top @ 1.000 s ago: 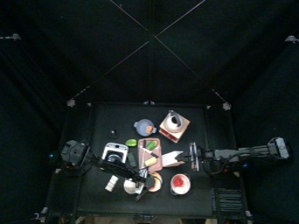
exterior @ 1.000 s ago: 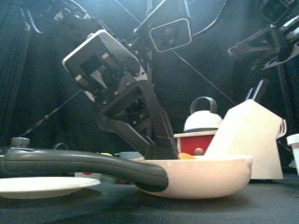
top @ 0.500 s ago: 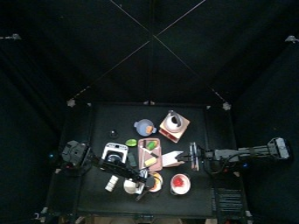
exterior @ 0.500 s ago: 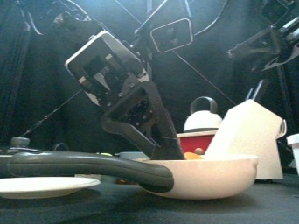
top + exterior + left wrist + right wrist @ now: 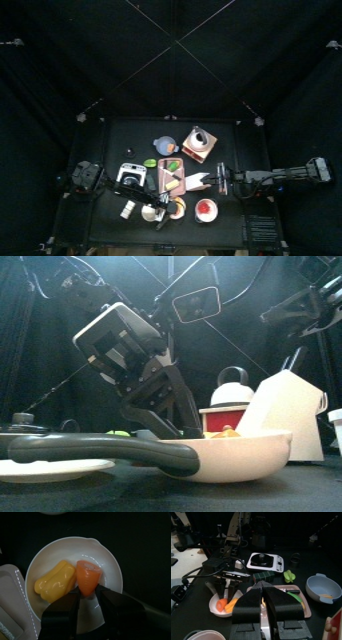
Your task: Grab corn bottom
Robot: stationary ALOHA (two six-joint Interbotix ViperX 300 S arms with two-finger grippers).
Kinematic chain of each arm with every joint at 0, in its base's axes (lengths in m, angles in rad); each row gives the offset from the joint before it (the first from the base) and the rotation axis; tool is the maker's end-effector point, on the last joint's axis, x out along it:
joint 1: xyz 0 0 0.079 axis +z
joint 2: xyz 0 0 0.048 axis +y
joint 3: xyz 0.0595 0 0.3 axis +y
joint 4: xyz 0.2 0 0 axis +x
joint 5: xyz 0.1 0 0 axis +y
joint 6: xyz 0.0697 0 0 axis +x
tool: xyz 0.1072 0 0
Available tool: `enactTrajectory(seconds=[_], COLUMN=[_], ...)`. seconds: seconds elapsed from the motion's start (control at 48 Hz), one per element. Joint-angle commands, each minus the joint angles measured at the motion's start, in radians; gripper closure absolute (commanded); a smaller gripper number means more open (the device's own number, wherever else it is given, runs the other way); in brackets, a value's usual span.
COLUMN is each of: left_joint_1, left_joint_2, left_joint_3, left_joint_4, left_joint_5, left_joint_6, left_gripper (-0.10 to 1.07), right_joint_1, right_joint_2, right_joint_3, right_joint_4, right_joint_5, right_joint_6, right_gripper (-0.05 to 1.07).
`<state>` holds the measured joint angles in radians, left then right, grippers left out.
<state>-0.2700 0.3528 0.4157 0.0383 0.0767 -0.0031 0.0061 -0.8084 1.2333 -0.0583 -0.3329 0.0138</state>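
Item: left gripper [image 5: 87, 595], over white bowl [image 5: 112, 562] at the counter's [image 5: 134, 135] front.
Change: it has dropped lower into the bowl since a second ago, and its jaws have drawn inward. They are still apart, with nothing clamped.
Meaning: the close is probably under way, but the jaws bracket the end of the orange piece [image 5: 87, 573]. The yellow pepper [image 5: 55, 582] lies untouched just beside it, so the grab looks off target.
Count, in bowl: yellow pepper, one; orange piece, one.
Count, elsewhere: blue bowl [image 5: 326, 587], one.
Right gripper [image 5: 263, 589]: resting at the counter's right side; its jaws are together.
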Motion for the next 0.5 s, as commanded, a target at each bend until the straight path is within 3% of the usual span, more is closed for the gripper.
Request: enactTrajectory(seconds=[0.0, 0.479], left_joint_1=[0.002, -0.003], left_joint_2=[-0.049, -0.117], left_joint_3=[-0.008, 0.018], left_joint_4=[-0.002, -0.002], left_joint_5=[0.000, 0.006], left_joint_6=[0.003, 0.003], left_gripper=[0.29, 0.24], right_joint_1=[-0.003, -0.006], right_joint_2=[0.003, 0.006], right_joint_3=[-0.009, -0.009], right_joint_4=[0.000, 0.002], right_joint_5=[-0.009, -0.008], right_joint_6=[-0.002, -0.002], right_gripper=[1.00, 1.00])
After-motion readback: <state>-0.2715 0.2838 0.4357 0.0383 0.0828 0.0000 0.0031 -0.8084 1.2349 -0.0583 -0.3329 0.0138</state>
